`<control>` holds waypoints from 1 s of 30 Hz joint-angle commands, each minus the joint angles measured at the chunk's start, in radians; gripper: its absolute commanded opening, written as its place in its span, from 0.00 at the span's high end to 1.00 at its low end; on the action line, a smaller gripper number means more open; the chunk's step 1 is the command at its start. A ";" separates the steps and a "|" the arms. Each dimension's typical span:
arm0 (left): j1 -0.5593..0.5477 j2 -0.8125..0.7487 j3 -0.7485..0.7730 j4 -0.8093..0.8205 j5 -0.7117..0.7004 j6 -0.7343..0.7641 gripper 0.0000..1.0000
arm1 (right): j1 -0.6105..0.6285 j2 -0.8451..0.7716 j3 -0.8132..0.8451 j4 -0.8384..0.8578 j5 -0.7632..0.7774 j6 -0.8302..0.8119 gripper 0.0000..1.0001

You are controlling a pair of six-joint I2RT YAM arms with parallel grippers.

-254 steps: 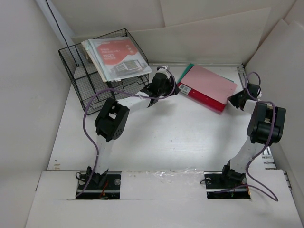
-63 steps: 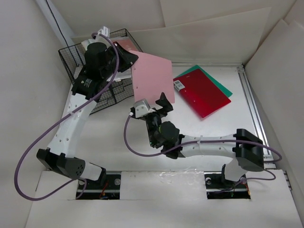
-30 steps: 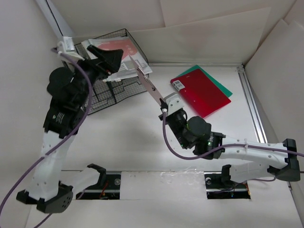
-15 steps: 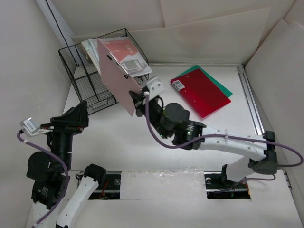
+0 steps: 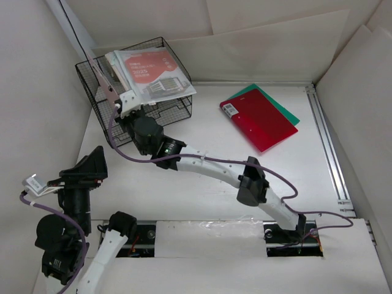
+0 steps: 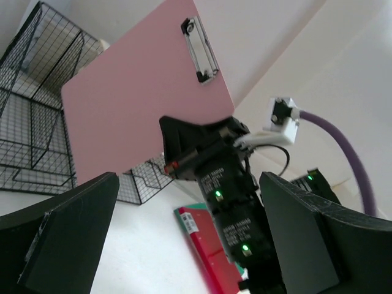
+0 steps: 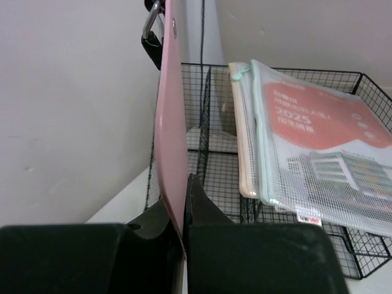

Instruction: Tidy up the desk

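Observation:
My right gripper (image 7: 184,211) is shut on the lower edge of a pink clipboard (image 7: 171,122), which stands upright and edge-on. From above, the clipboard (image 5: 104,79) stands at the left side of the black wire basket (image 5: 101,113), with my right gripper (image 5: 120,104) under it. In the left wrist view the clipboard (image 6: 141,92) shows its flat face and metal clip (image 6: 199,43). My left gripper (image 5: 92,164) hangs open and empty at the near left, off the desk (image 5: 275,159). Its fingers (image 6: 61,239) frame the scene.
A mesh pouch of red-printed papers (image 5: 150,73) lies on top of the basket. A red folder (image 5: 260,118) on a green one (image 5: 291,115) lies at the back right. A metal rail (image 5: 324,135) runs along the right edge. White boards wall the desk.
My right arm has swung the clipboard left from mid-desk to the basket's left side, turning it edge-on. My left arm pulled back from the basket to the near left.

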 commanded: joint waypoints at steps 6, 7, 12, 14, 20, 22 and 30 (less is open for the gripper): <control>0.003 0.031 -0.061 0.055 -0.042 0.020 0.00 | -0.073 0.139 0.248 0.130 0.022 -0.067 1.00; 0.003 0.040 -0.073 0.067 -0.042 0.020 0.00 | -0.073 0.148 0.268 0.130 0.012 -0.067 1.00; 0.003 0.062 -0.107 0.088 -0.054 0.020 0.00 | -0.107 0.211 0.299 0.185 -0.009 -0.078 1.00; 0.003 0.071 -0.116 0.098 -0.054 0.001 0.00 | -0.118 0.222 0.308 0.211 -0.020 -0.078 1.00; 0.003 0.071 -0.125 0.108 -0.036 0.001 0.00 | -0.136 0.272 0.343 0.282 -0.073 -0.078 1.00; 0.003 0.071 -0.125 0.108 -0.045 0.001 0.00 | -0.136 0.307 0.354 0.306 -0.083 -0.078 1.00; 0.003 0.071 -0.125 0.127 -0.036 0.001 0.00 | -0.164 0.354 0.368 0.357 -0.031 -0.116 1.00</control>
